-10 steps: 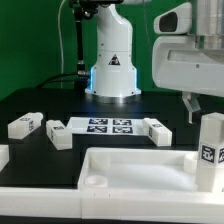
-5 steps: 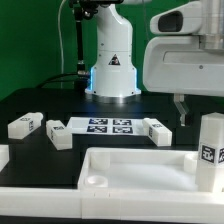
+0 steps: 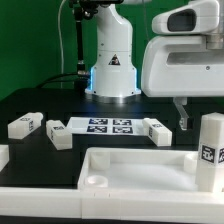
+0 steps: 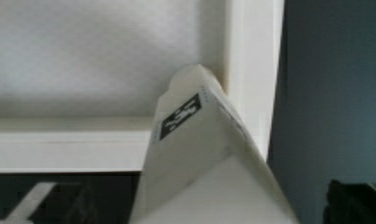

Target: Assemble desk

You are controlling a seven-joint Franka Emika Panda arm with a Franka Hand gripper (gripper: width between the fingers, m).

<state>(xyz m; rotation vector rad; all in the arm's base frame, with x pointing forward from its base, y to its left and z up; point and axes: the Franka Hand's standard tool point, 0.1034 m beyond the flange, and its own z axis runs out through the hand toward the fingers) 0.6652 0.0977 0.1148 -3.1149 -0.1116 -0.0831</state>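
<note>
The fingers (image 3: 182, 112) have just let go. A second ago they were partly closed and hung at the same height, just as close to the upright white square-section plastic leg (image 3: 210, 150). Now they are spread wide with the leg between them, and the hand has turned in place. One dark finger shows apart from the leg, and the other is hard to make out.

The leg has not moved through this. It stands upright by itself at the end of the large white plastic rectangular tabletop slab (image 3: 140, 153) on the exterior view's right. The wrist view looks down its length: the tagged leg (image 4: 203, 160) rises close to the camera from a corner of the slab (image 4: 96, 60), beside the raised rim. Its foot is hidden, so I cannot tell how deep it sits in its socket.

I judge that this leg has been set in place and the arm is about to grip it again. The slab lies at the front of the black desk (image 3: 30, 100) with one round corner socket (image 3: 95, 180) open and empty. Three more white tagged legs lie loose behind it: two (image 3: 25, 125) (image 3: 58, 135) toward the exterior view's left and one (image 3: 157, 130) just beside the marker board (image 3: 105, 126). The next step is probably to close on the upright leg again.
</note>
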